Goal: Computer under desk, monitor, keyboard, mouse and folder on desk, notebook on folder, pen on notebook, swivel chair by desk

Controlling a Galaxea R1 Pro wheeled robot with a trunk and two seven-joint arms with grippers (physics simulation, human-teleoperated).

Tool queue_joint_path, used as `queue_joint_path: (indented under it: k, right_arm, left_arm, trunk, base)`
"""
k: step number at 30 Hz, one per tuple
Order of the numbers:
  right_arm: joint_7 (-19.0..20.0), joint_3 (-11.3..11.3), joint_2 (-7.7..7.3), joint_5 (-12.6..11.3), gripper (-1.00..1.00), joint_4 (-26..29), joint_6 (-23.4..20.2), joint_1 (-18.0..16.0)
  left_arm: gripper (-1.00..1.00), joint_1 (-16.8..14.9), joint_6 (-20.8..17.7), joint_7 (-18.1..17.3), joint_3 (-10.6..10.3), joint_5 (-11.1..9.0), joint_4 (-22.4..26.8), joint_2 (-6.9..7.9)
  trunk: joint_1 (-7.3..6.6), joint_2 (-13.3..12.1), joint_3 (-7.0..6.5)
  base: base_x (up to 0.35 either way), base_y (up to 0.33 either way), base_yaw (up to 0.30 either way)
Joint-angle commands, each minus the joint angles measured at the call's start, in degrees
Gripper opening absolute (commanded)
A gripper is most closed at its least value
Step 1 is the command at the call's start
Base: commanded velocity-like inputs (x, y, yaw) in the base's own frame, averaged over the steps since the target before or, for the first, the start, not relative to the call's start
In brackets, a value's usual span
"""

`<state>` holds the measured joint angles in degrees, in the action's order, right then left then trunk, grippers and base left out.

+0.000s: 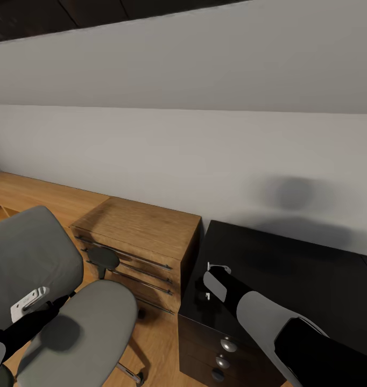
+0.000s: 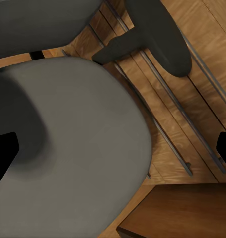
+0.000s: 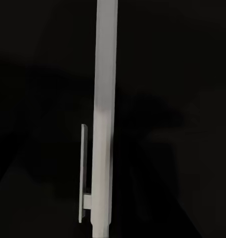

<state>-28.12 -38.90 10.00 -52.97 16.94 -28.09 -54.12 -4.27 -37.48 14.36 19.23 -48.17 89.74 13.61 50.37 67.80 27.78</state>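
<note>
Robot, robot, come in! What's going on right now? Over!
Left gripper open over the swivel chair seat. Right gripper above the desk, pen in front of it, grip unclear. Wooden cabinet stands between chair and desk.

A grey padded swivel chair [image 1: 70, 317] with a black armrest stands beside a light wooden drawer cabinet [image 1: 140, 242]. Right of that is the long black table [image 1: 291, 269] with silver-knobbed drawers; the right gripper [image 1: 213, 279] hovers over its near corner, the left gripper [image 1: 30, 303] above the chair seat.
</note>
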Motion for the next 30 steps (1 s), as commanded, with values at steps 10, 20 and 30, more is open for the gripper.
queue_joint_path:
  k: [10, 20, 30]
  right_arm:
    - [-0.4, -0.3, 0.00, -0.5, -1.00, -0.1, -0.9, 0.0]
    - [-0.4, -0.2, 0.00, -0.5, -1.00, 1.5, -2.7, 0.0]
    - [-0.4, 0.1, 0.00, -0.5, -1.00, 1.8, -2.8, 0.0]
  left_arm:
    - [1.00, 0.0, -0.2, 0.5, 0.0, -0.6, 0.1, 0.00]
    - [1.00, 0.0, -0.2, 0.5, 0.0, -0.6, 0.1, -0.01]
    - [1.00, 0.0, -0.2, 0.5, 0.0, -0.6, 0.1, -0.07]
  trunk:
    - [0.01, 0.0, 0.08]
    - [0.01, 0.0, 0.08]
    - [0.01, 0.0, 0.08]
  base:
    - [0.000, 0.000, 0.000]
    - [0.000, 0.000, 0.000]
    - [0.000, 0.000, 0.000]
